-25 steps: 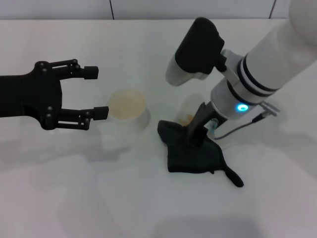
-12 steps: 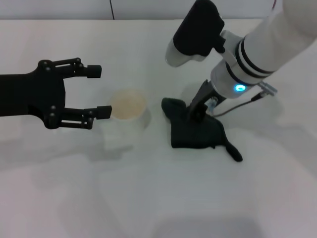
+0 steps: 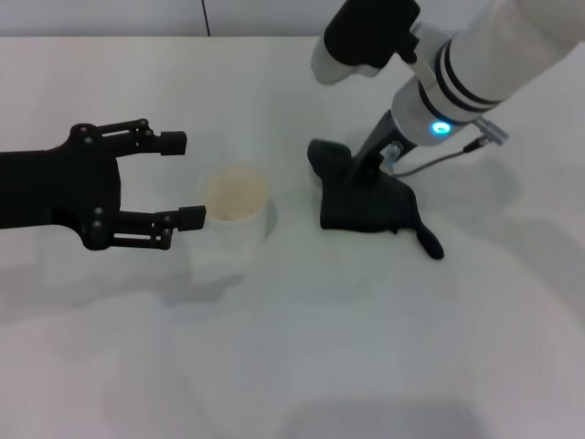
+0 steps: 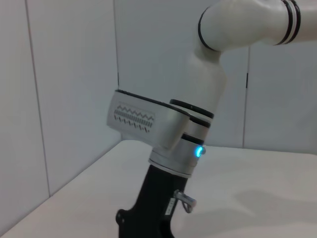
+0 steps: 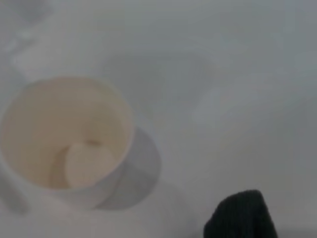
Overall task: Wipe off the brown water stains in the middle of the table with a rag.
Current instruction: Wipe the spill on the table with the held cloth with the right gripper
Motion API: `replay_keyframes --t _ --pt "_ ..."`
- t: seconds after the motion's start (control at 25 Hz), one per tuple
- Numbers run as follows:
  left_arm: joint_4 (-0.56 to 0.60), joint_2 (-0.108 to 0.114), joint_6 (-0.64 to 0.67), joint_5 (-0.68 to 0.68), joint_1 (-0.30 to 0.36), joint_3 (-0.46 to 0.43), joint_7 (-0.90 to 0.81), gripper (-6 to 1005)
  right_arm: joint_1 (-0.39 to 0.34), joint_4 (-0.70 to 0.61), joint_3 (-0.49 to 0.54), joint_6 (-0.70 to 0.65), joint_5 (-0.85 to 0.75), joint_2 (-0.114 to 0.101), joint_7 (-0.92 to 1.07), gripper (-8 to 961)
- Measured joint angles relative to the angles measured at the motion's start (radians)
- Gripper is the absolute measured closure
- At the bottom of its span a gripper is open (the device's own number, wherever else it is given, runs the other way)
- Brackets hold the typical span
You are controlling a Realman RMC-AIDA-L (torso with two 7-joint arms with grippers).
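The rag, a dark cloth with a thin tail at its right corner, lies flat on the white table right of centre. My right gripper comes down steeply onto the rag's far left part and is shut on it. A corner of the rag shows in the right wrist view. No brown water stains show on the table; the spot where the rag lies is hidden. My left gripper hovers open at the left, its fingertips just short of a cup. The left wrist view shows the right arm from the side.
A white cup with a cream inside stands between the two grippers, also seen from above as the cup in the right wrist view. A grey cable hangs by the right wrist. A wall borders the table's far edge.
The right gripper has dragged the rag toward the table's far side, over the place where a small brown blotch showed before. The left arm has barely moved.
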Motion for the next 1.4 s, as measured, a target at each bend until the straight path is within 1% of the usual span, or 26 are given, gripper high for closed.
replay_keyframes --t 0.12,0.28,0.68,0.92,1.16,1.28,1.4 --pt "-0.003 -0.005 -0.005 0.007 -0.003 0.000 0.008 125 0.011 0.005 0.005 0.020 -0.006 0.000 -0.001 792" --pt "-0.006 -0.007 -0.007 0.008 -0.004 0.000 0.013 124 0.020 0.007 -0.002 0.017 -0.003 0.003 -0.003 790" --pt "-0.013 -0.006 -0.009 0.008 -0.007 0.000 0.018 125 0.022 -0.039 -0.132 -0.034 0.087 0.004 0.002 784" --pt "-0.013 -0.003 -0.010 0.005 -0.008 0.000 0.020 125 -0.011 -0.119 -0.160 -0.094 0.097 0.003 0.005 781" --pt "-0.013 -0.003 -0.013 0.005 -0.009 0.000 0.030 124 -0.062 -0.197 -0.187 -0.166 0.118 0.003 0.006 777" --pt "-0.013 -0.003 -0.013 0.004 -0.010 0.000 0.031 124 -0.071 -0.206 -0.204 -0.185 0.120 0.003 0.012 776" --pt "-0.013 -0.004 -0.013 0.003 -0.010 0.000 0.031 124 -0.066 -0.197 -0.212 -0.178 0.116 0.003 0.019 774"
